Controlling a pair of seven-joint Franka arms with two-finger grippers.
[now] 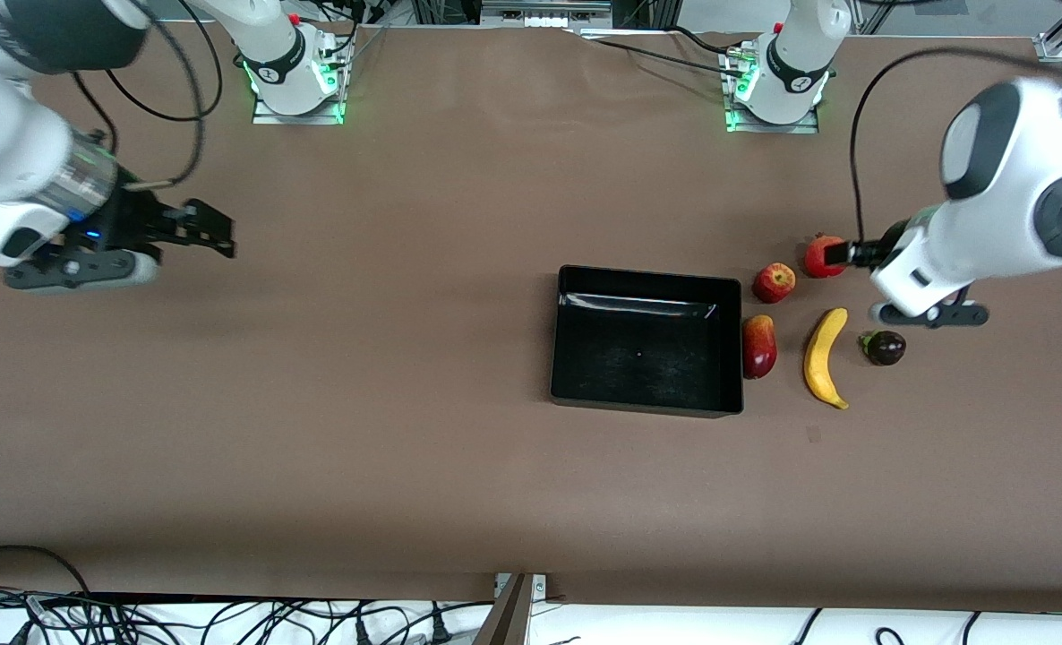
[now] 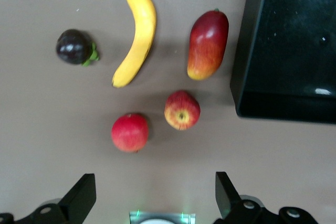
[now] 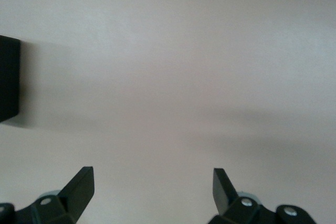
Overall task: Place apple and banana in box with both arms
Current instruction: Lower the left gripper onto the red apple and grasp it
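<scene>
Nothing is placed yet: the box (image 1: 646,340) holds no fruit, the apple (image 1: 774,282) lies just off its corner toward the left arm's end, and the banana (image 1: 825,357) lies nearer the front camera than the apple, a mango (image 1: 759,346) between it and the box. The left gripper (image 2: 155,195) hovers over the fruit cluster, fingers wide apart, holding nothing. The right gripper (image 3: 152,192) waits over bare table at the right arm's end, fingers likewise spread, touching nothing.

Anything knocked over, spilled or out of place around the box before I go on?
Nothing stands out. The box sits flat and empty; the apple, banana and other fruits lie apart beside it. The left end effector is open over them; the right end effector is open over bare table.
</scene>
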